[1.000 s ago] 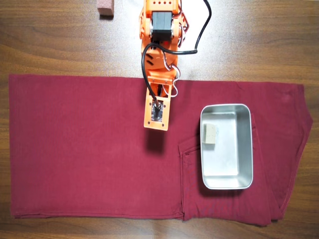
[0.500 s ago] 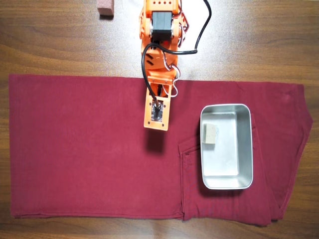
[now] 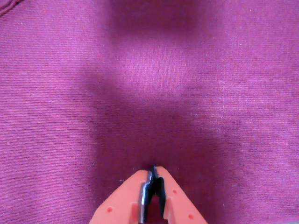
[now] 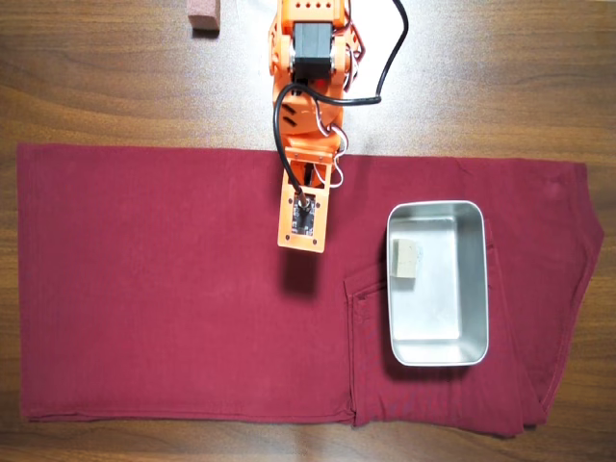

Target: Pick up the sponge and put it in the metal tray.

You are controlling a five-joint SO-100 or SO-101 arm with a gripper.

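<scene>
- Looking overhead, we see the sponge (image 4: 406, 260) already inside the tray (image 4: 474, 289), right of our gripper (image 3: 153, 169).
- Jaws together, empty, over cloth (image 4: 144, 289).

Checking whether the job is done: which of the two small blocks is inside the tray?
The pale beige sponge, lying at the metal tray's left wall in the overhead view. The reddish-brown block sits on bare wood at the top edge.

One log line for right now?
sponge: inside metal tray | pincer: shut, empty, over red cloth | task: placed
</scene>
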